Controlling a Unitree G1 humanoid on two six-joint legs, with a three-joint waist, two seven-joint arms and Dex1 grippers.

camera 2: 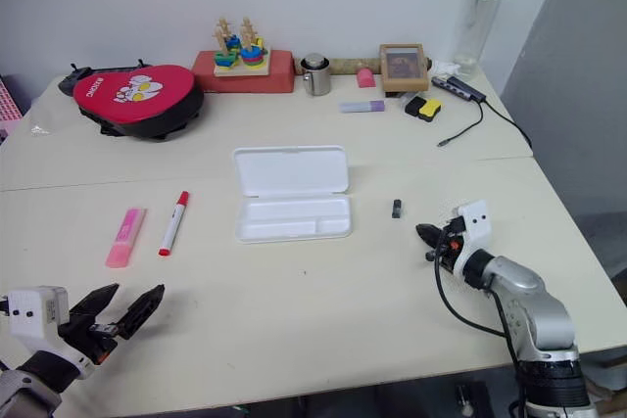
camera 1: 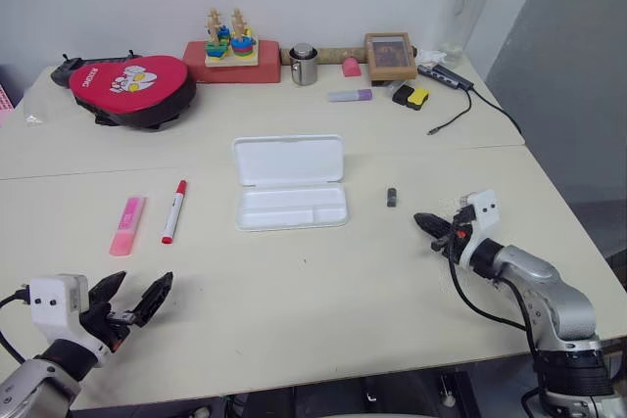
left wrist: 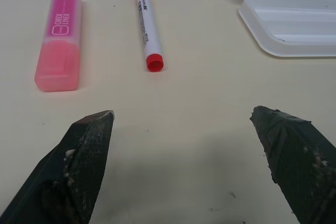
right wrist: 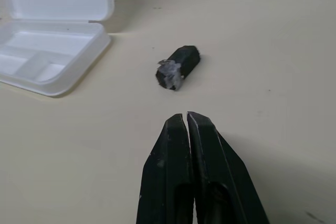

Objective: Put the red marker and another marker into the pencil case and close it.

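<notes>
We'd pinch the light, stiff, slippery red marker (camera 1: 174, 210) mid-barrel with our wide-open, empty left gripper (camera 1: 135, 301), lower left.

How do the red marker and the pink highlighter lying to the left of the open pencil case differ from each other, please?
The red marker is slim and round, with a white barrel and red cap; the pink highlighter is flat, wide and pink all over. The marker is the longer of the two, the highlighter shorter and chunkier. The marker lies nearer the pencil case, the highlighter farther left. Both lie flat on the table, roughly parallel, outside the case and untouched.
</notes>
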